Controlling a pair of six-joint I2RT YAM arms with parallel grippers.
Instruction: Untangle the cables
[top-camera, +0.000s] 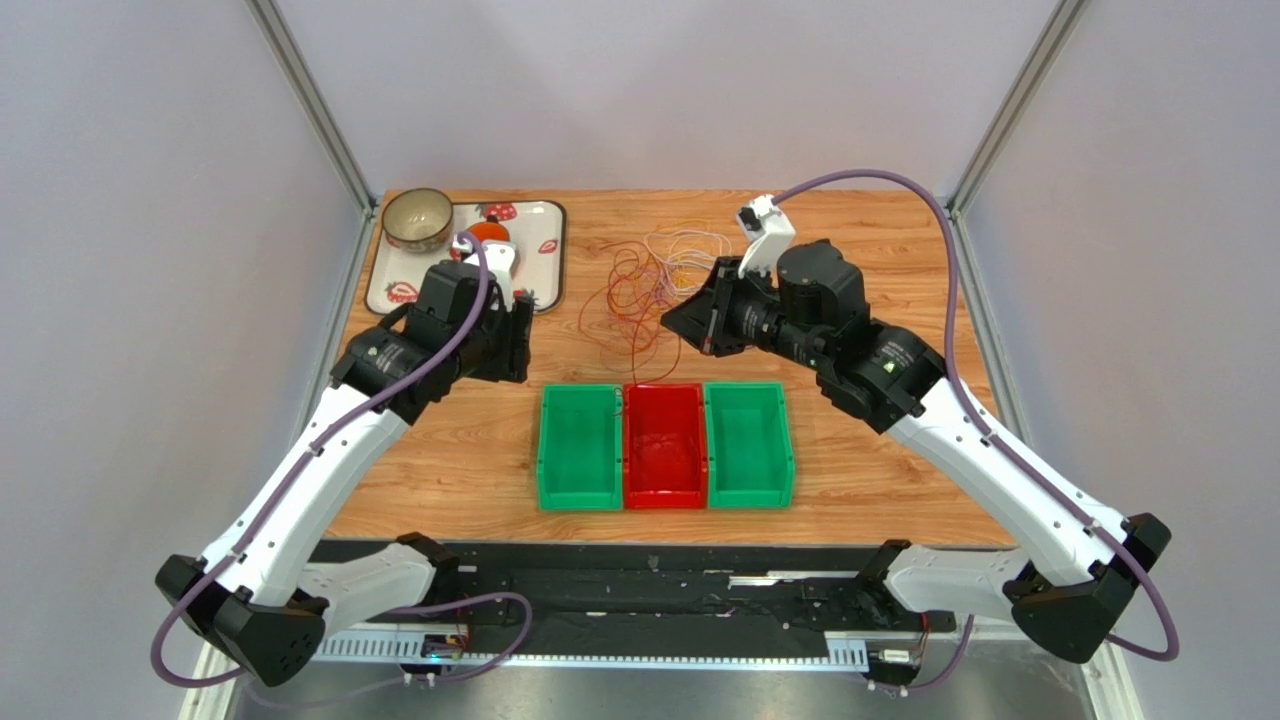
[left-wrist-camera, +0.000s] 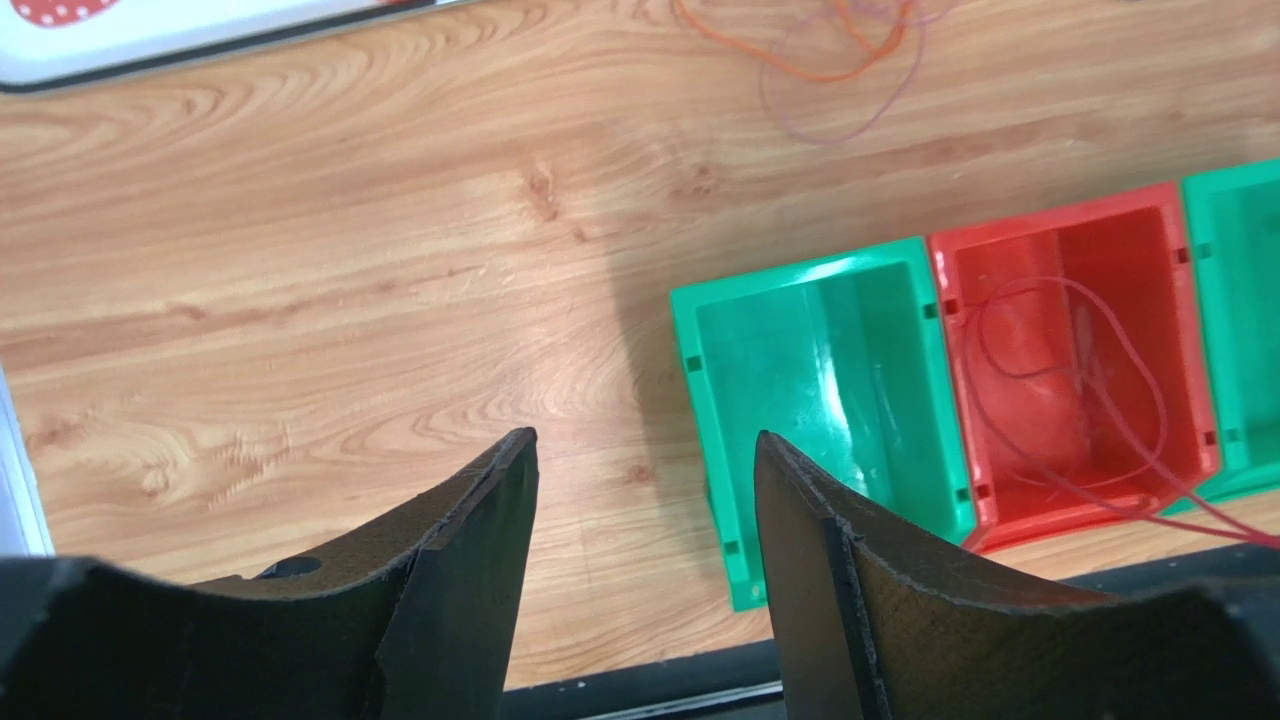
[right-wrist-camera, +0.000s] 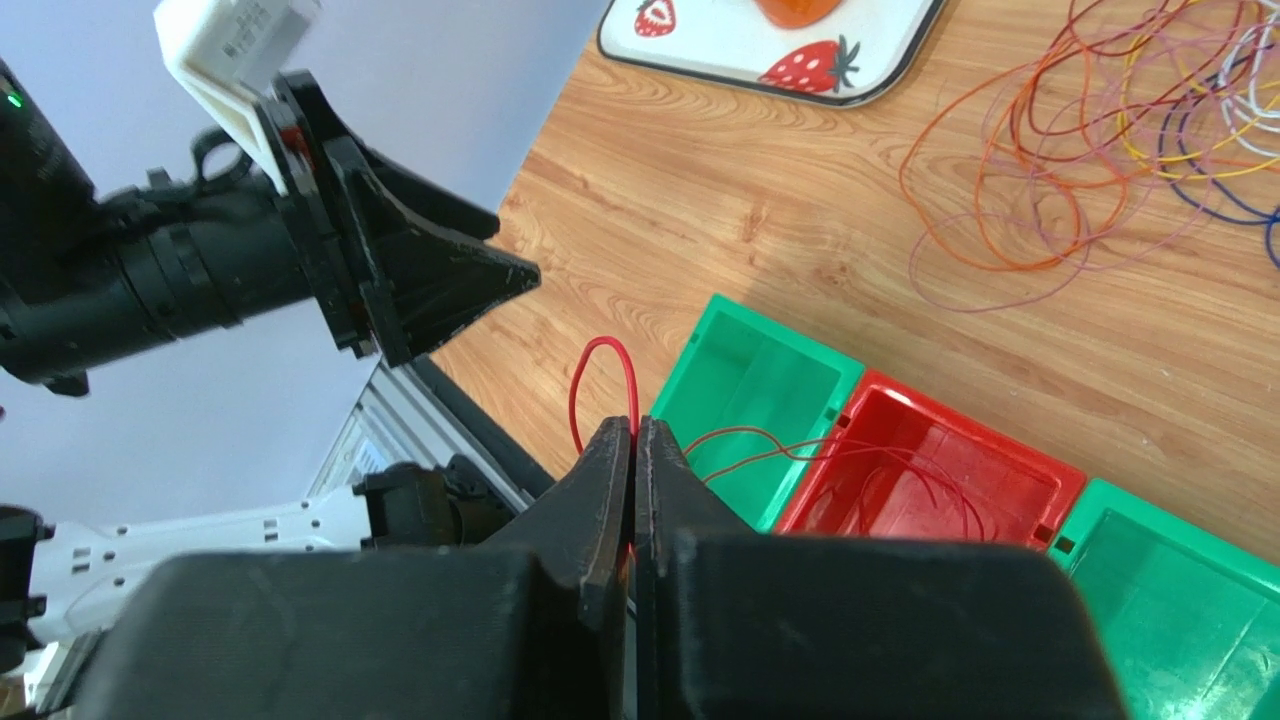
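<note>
The wooden counter (top-camera: 466, 465) carries a red bin (top-camera: 664, 446) between two green bins (top-camera: 579, 446) at lower centre. The loose cables (top-camera: 646, 282) lie heaped just above them. The right arm reaches in from lower right, and the right gripper (right-wrist-camera: 631, 438) is pinched tight on one red cable (right-wrist-camera: 598, 375) that runs into the red bin. It is best drawn slowly, away from the heap, so no loops snag. The left gripper (left-wrist-camera: 646, 450) hangs open and empty over bare wood, left of the bins.

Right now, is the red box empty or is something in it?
Not empty. A thin red wire lies looped inside the red box, and part of it trails out over the edge.
</note>
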